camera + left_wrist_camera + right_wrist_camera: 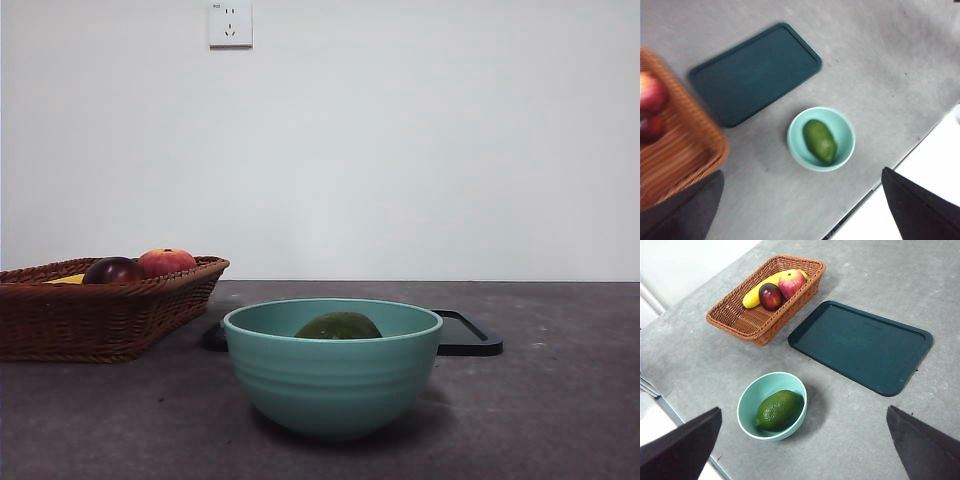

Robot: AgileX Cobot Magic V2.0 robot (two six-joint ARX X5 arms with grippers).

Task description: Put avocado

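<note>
Avocado [779, 410] lying on its side inside teal bowl [747, 397], touching the bowl's inner wall; only its dark-green top visible above the rim in front view [339, 325]. Seen lengthwise in left wrist view [819, 140], filling much of the bowl [844, 131].

Bowl standing upright on grey table [880, 270], near the table's front edge. In front view, bowl [332, 385] at centre, nearest the camera.

Dark tray [862, 346] lying flat just behind the bowl, at about 1 o'clock from it in front view [470, 338]; not touching, as far as visible. Tray bare in left wrist view [756, 73].

Wicker basket [735, 317] at 10 o'clock from the bowl in front view [90, 320], beside the tray. Holding a banana [757, 292], a dark maroon round fruit [770, 296] and a red-orange fruit [792, 282], all touching one another.

White wall socket [230, 23] high on the back wall.

Left gripper [802, 210] raised well above the table, jaws spread wide, gripping nothing. Right gripper [805, 450] likewise high over the table, jaws spread wide, gripping nothing. Neither arm visible in front view.
</note>
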